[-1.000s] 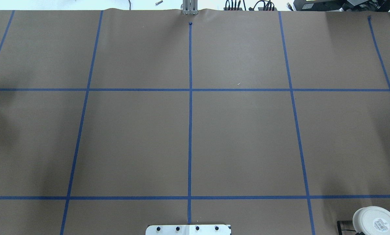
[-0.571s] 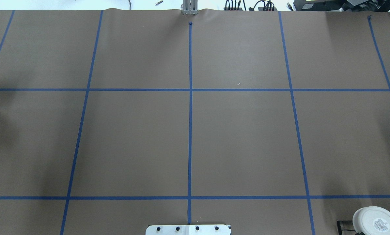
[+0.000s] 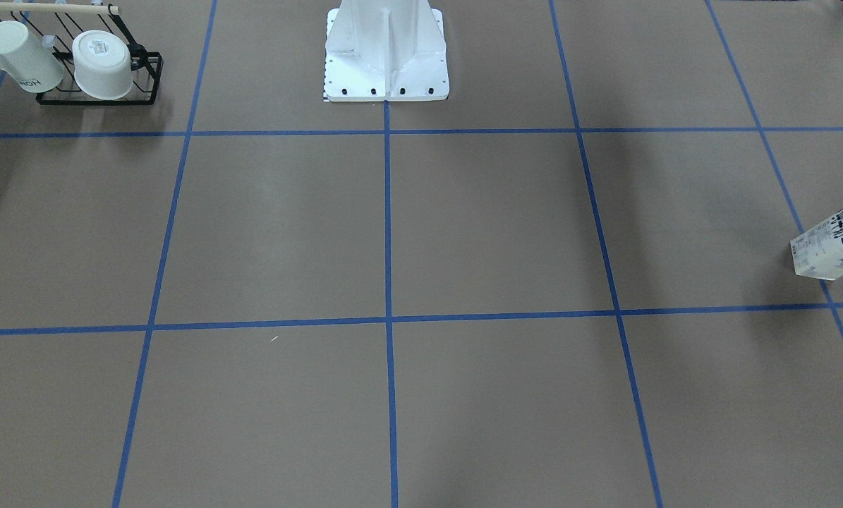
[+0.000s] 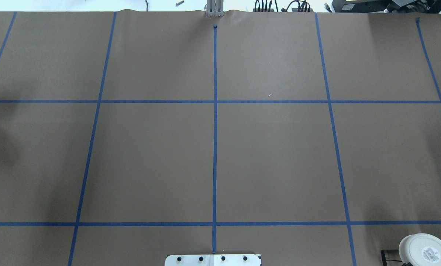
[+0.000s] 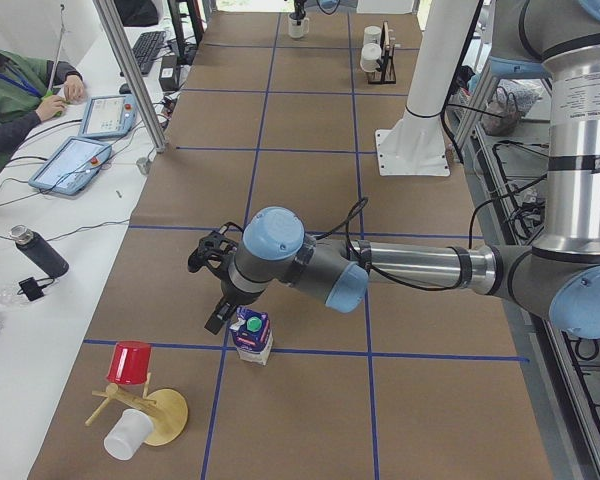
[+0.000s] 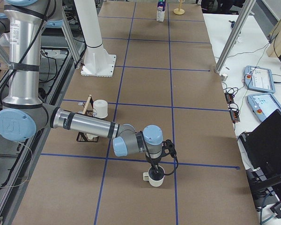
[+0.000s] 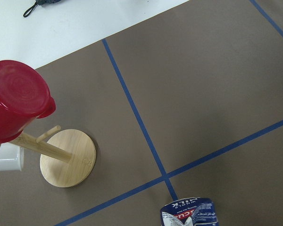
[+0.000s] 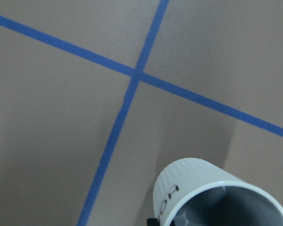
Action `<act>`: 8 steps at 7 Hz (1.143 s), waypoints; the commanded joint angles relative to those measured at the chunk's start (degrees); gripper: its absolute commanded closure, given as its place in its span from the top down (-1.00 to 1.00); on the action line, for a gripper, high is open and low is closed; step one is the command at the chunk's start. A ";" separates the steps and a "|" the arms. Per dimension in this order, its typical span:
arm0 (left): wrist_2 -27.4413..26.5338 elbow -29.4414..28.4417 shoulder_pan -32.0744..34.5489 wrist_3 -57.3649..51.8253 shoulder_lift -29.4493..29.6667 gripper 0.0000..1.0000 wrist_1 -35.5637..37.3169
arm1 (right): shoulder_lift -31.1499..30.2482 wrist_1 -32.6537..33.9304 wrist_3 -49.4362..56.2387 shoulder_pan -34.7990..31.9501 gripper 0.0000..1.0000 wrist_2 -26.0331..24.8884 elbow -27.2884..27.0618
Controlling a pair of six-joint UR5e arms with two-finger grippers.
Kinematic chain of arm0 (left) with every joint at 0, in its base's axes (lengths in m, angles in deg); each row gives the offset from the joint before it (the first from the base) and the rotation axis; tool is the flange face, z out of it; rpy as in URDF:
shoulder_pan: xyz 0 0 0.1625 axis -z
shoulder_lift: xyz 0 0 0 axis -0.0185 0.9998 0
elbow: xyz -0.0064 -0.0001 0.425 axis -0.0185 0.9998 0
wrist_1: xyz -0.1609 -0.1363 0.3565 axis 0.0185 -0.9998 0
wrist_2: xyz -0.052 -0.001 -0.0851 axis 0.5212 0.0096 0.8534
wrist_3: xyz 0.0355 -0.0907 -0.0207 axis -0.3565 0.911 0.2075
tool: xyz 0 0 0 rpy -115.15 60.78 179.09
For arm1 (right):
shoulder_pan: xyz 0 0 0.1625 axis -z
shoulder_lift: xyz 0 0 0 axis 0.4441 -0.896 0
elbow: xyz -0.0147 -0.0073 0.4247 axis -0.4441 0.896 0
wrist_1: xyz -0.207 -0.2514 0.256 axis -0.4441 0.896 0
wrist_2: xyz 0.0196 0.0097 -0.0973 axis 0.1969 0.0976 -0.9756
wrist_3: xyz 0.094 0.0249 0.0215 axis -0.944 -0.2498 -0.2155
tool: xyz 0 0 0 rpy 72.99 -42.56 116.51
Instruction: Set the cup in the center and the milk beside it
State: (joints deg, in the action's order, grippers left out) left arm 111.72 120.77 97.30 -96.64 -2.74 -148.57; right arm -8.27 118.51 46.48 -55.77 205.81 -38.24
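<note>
Task is barely getting started, by my reading. Straight out in front of the white pedestal (image 3: 386, 49), the center (image 4: 214, 147) of the brown surface (image 4: 279, 166) is carrying neither item, so both placings are waiting to be done. Out from the pedestal on the right-arm side, past the wire rack (image 3: 146, 77) that is holding a wider white cup (image 3: 102, 65), the cup (image 6: 154, 177) is sitting upright near a tape crossing, well away from the center. The right hand (image 6: 155, 168) is reaching down onto it, one finger seemingly dipping inside the rim. Farther out from the pedestal on the other side, the milk (image 5: 252, 338) is standing upright on a tape line near a wooden peg stand (image 5: 150, 410), with the left hand (image 5: 222, 316) hanging just beside its green cap. Hard to read: both hands are showing only in the end-of-table views, so I cannot tell whether either is gaping or pinching, nor whether the cup is resting on the surface or hanging just clear of it. The wrist cameras are catching only the cup's upper part and the carton's top edge. The front camera is cutting the carton at its border, and the overhead view is showing neither arm.
</note>
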 commanded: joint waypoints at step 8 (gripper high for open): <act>0.00 -0.59 0.00 0.09 -0.09 0.97 0.09 | 31.77 17.87 -49.36 34.25 -1.00 -9.41 -18.52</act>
State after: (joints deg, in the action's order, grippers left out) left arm 111.72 120.22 97.30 -96.58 -2.83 -148.50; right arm 17.85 134.08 8.25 -30.35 204.57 -57.15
